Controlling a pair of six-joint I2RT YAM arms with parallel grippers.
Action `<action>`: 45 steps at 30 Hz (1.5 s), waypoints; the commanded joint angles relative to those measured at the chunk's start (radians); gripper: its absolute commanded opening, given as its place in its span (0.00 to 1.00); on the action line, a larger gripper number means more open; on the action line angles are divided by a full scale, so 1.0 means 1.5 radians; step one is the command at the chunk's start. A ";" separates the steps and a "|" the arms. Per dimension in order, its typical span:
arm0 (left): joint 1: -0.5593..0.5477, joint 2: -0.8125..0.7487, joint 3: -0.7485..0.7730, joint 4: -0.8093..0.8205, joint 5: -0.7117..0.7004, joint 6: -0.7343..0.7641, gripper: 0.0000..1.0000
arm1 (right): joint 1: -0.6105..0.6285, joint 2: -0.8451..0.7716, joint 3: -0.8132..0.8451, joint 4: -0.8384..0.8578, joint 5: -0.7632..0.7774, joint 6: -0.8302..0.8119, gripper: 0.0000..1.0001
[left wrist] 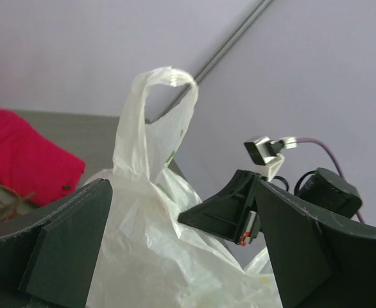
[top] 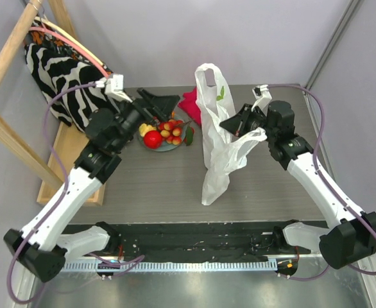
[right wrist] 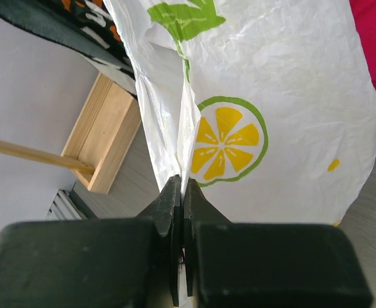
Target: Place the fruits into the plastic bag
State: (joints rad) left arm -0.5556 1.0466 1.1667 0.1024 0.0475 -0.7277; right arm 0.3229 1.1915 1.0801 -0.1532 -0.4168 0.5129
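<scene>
Thin plastic bag (top: 213, 151) stands mid-surface, one edge pinched by the clenched right end effector (right wrist: 180, 187), its mouth barely parted. Fruits (top: 165, 133) sit on the plate (top: 169, 149) beside it, near the released, empty left end effector (top: 169, 106). A dropped fruit could miss the mouth or collapse the bag.

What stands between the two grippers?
The plastic bag, pinched by the right gripper; the left wrist view shows it beyond the open left gripper.
</scene>
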 commanded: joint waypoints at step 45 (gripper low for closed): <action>-0.025 0.287 0.022 0.075 0.195 -0.219 0.00 | -0.037 -0.005 0.032 0.046 -0.108 0.093 0.27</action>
State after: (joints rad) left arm -0.5999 1.5303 1.1923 0.2050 0.3351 -1.0988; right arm 0.2863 1.1938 1.0782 -0.1493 -0.5720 0.5968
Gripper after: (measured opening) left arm 0.014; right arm 0.391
